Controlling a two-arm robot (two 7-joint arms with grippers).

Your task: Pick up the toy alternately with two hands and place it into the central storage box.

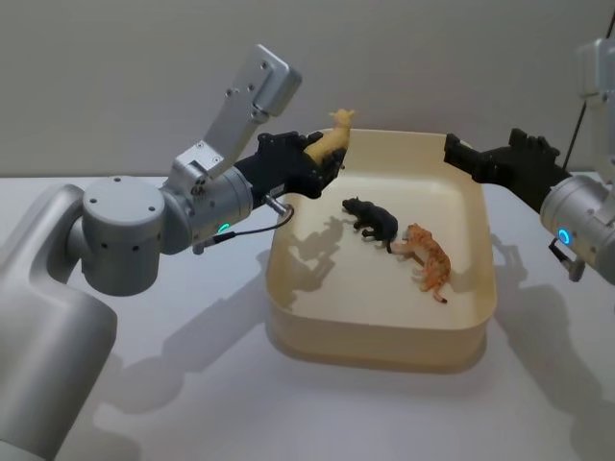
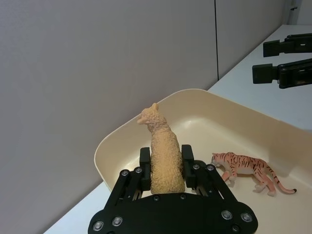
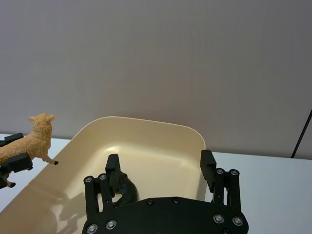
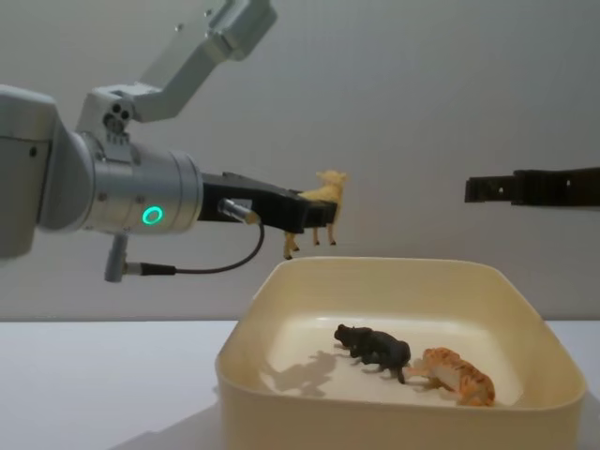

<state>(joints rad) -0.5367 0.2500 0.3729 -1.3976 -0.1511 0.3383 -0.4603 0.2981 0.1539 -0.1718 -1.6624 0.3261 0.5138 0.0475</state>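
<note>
My left gripper [image 1: 322,158] [image 2: 165,163] [image 4: 314,217] is shut on a tan woolly toy animal [image 1: 332,139] [image 2: 163,151] [image 3: 31,141] [image 4: 319,211], holding it in the air above the far left corner of the cream-yellow storage box [image 1: 298,279] [image 4: 281,375] [image 2: 112,141] [image 3: 185,134]. A black toy animal [image 1: 373,221] [image 4: 375,349] [image 3: 126,190] and an orange striped tiger [image 1: 428,257] [image 2: 248,170] [image 4: 459,373] lie inside the box. My right gripper [image 1: 459,154] [image 3: 161,168] [image 4: 473,190] [image 2: 270,61] is open and holds nothing, raised over the box's far right corner.
The box stands on a white table [image 1: 173,384] in front of a plain grey wall [image 1: 432,58]. A thin black cable [image 1: 577,120] hangs at the far right. Bare table lies to the left and front of the box.
</note>
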